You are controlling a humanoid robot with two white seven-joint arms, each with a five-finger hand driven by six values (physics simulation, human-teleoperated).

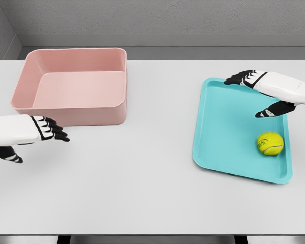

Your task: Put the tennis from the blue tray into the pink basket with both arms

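Tennis ball (270, 143) loose on blue tray (223, 127); right hand (267, 94) spread above, empty; clumsy contact risks rolling ball off rim; left hand (43, 129) extended, idle near pink basket (71, 84)

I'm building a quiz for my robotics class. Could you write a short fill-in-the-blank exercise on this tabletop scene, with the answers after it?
1. The tennis ball lies on the ____ tray.
2. The pink basket holds ____.
3. The right robot hand hovers open over the tray, ____ the ball.
4. The left robot hand is open, in front of the ____.

Missing words: blue; nothing; not touching; basket
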